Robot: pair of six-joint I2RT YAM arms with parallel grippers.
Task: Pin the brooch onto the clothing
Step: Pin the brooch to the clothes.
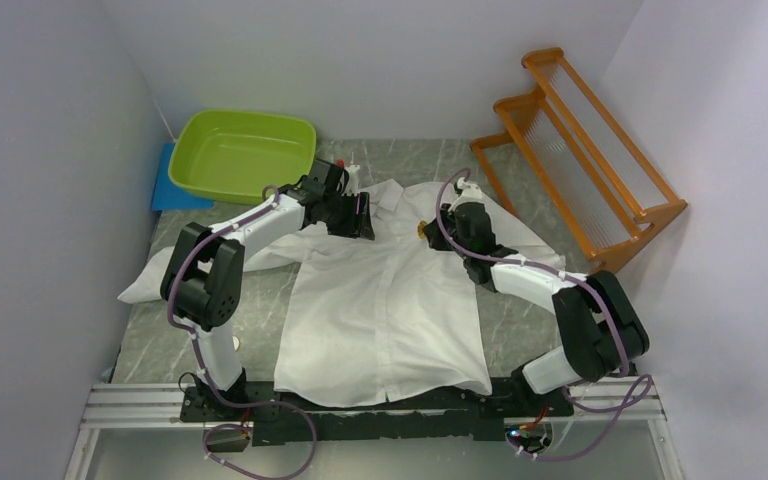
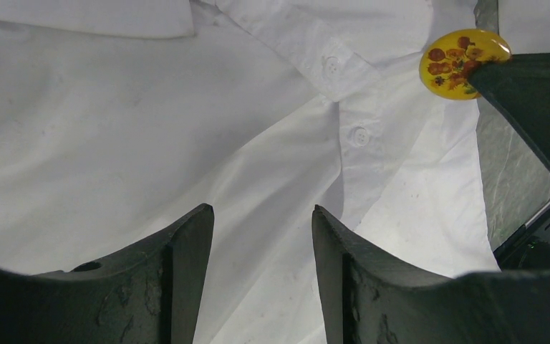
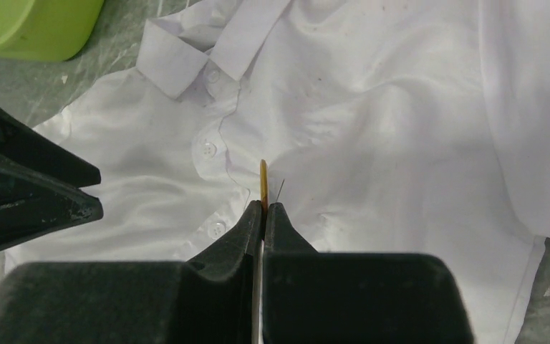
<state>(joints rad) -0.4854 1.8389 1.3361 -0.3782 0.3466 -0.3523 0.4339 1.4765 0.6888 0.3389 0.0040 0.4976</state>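
Note:
The clothing (image 1: 380, 310) is a white button-front shirt spread flat on the table, collar at the far end. The brooch (image 2: 458, 61) is a round yellow pin with red-orange flowers. It hangs just above the shirt's chest beside the button placket, and my right gripper (image 3: 264, 206) is shut on its lower edge. In the right wrist view the brooch (image 3: 263, 179) shows edge-on, with a thin pin wire beside it. My left gripper (image 2: 261, 215) is open over the shirt's other chest panel near the collar, nothing between its fingers.
A green basin (image 1: 245, 152) sits at the back left on a blue mat (image 1: 163, 183). An orange wooden rack (image 1: 585, 150) stands at the back right. White walls close in on three sides. A shirt sleeve (image 1: 150, 285) trails off to the left.

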